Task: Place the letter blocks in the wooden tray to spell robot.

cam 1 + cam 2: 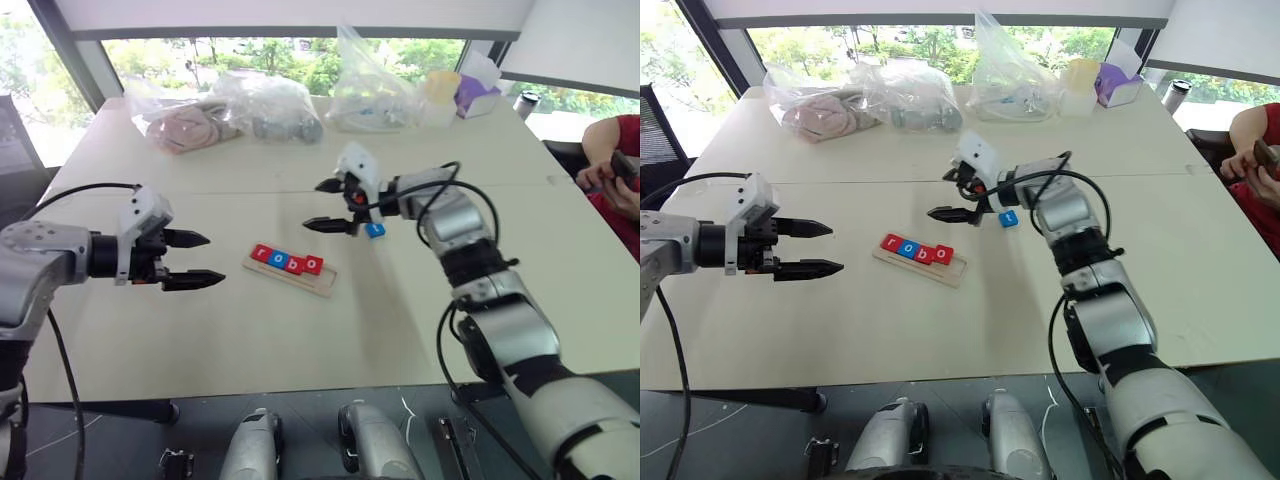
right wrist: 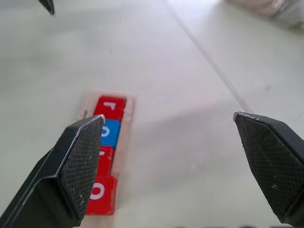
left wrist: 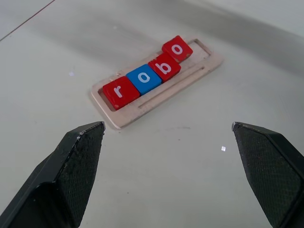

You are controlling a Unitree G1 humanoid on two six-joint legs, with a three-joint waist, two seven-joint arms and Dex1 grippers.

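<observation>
Pale-wood rect tray (image 1: pixel 300 272), 4 glossy sq tiles (image 3: pixel 145 78), blue "t" tile (image 1: pixel 375 230) beside

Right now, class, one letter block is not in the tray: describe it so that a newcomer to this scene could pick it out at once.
Start at the white table and find the wooden tray near its middle, with four blocks spelling r, o, b, o. Look past its empty end towards the right gripper, which is open. There, alone on the bare tabletop, lies the blue t block, the only tile outside the tray.
</observation>
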